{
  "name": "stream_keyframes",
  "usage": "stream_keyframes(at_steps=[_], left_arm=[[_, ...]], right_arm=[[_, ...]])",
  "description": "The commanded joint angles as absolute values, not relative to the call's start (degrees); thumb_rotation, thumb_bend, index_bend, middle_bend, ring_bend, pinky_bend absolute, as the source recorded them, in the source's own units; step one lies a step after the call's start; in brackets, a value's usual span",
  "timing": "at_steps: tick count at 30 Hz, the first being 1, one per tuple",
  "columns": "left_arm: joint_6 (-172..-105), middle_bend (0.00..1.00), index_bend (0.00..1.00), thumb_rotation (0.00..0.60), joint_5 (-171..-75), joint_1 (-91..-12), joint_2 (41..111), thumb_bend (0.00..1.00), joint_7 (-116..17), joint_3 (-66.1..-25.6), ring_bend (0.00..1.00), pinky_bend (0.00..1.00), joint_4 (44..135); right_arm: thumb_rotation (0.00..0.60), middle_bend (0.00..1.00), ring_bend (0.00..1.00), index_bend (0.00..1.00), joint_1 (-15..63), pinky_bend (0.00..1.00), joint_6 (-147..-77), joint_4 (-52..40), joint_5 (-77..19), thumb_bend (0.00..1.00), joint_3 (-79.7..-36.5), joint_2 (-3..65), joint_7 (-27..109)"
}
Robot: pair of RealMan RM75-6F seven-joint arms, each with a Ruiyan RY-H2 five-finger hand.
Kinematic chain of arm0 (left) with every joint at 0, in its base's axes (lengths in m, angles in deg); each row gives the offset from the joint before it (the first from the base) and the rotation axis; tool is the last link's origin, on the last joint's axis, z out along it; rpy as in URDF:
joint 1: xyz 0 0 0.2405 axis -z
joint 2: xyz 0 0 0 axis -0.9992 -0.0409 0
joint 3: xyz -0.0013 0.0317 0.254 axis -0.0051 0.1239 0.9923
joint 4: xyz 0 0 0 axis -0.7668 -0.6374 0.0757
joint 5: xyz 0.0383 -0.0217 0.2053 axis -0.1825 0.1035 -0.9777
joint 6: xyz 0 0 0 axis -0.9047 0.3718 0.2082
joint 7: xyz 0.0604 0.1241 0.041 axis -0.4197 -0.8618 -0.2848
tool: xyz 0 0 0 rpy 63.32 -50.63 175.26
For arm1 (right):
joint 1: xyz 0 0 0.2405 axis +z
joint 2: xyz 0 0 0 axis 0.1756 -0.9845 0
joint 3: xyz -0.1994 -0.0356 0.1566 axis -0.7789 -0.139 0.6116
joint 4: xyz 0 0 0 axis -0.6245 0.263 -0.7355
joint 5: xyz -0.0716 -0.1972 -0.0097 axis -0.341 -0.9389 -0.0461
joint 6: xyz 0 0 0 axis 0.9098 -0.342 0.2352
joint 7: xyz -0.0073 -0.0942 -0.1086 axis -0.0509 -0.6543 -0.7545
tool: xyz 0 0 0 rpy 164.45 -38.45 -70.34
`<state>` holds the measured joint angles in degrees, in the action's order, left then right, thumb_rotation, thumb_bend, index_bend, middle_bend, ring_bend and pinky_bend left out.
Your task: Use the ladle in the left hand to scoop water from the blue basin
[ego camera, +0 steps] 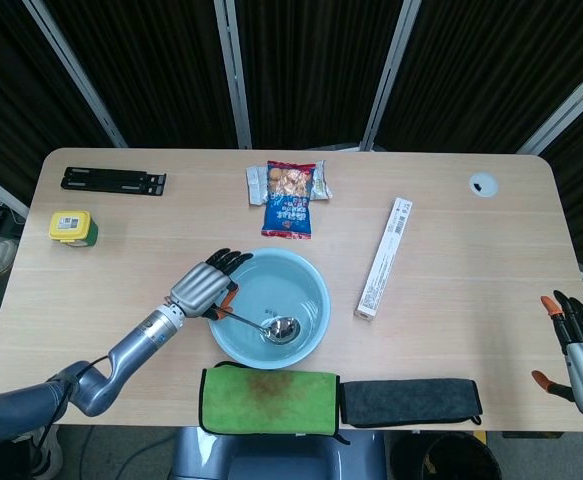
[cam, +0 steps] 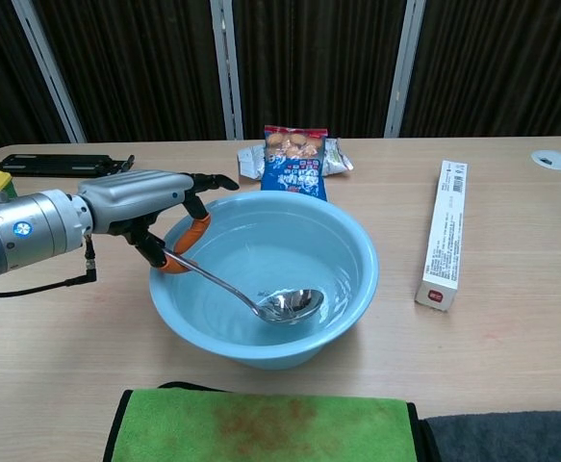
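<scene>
The blue basin (ego camera: 311, 284) (cam: 357, 252) sits at the front middle of the table and holds water. My left hand (ego camera: 204, 289) (cam: 143, 197) hovers at its left rim and grips the handle of a metal ladle (ego camera: 281, 327) (cam: 290, 304). The ladle slants down to the right, its bowl lying in the water near the basin's floor. My right hand (ego camera: 579, 347) shows only in the head view, at the table's front right corner, fingers spread and holding nothing.
A green cloth (ego camera: 269, 401) (cam: 261, 425) and a dark cloth (ego camera: 411, 401) lie in front of the basin. A snack bag (ego camera: 291, 197) (cam: 294, 159) lies behind it, a long white box (ego camera: 383, 258) (cam: 444, 234) to its right. A yellow container (ego camera: 72, 228) and a black holder (ego camera: 113, 181) are far left.
</scene>
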<state>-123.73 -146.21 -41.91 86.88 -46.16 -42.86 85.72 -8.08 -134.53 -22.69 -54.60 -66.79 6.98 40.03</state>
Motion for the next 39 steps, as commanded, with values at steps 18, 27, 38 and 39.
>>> stream_keyframes(at_steps=[18,27,38,39], left_arm=[[-124.2,0.0,0.74,0.6,-143.6,-41.0,85.0,0.3,-57.3,-43.8,0.0,0.0,85.6],[-127.8,0.0,0.74,0.6,-142.5,-41.6,81.9,0.31,-64.4,-45.1,0.0,0.0,89.1],[-132.4,0.0,0.74,0.6,-142.4,-41.6,78.6,0.31,-68.5,-47.6,0.0,0.0,94.8],[-132.6,0.0,0.74,0.6,-142.5,-41.6,78.4,0.31,-68.7,-47.7,0.0,0.0,95.1]], right_arm=[[0.6,0.0,0.0,0.0,-8.1,0.0,-134.4,-22.6,-53.8,0.0,-66.4,7.0,39.9],[0.6,0.0,0.0,0.0,-8.3,0.0,-134.6,-22.9,-53.9,0.0,-66.4,7.0,39.6],[0.6,0.0,0.0,0.0,-8.5,0.0,-135.1,-23.6,-55.1,0.0,-66.8,6.8,40.2],[0.6,0.0,0.0,0.0,-8.5,0.0,-135.2,-23.7,-55.2,0.0,-66.8,6.7,40.3]])
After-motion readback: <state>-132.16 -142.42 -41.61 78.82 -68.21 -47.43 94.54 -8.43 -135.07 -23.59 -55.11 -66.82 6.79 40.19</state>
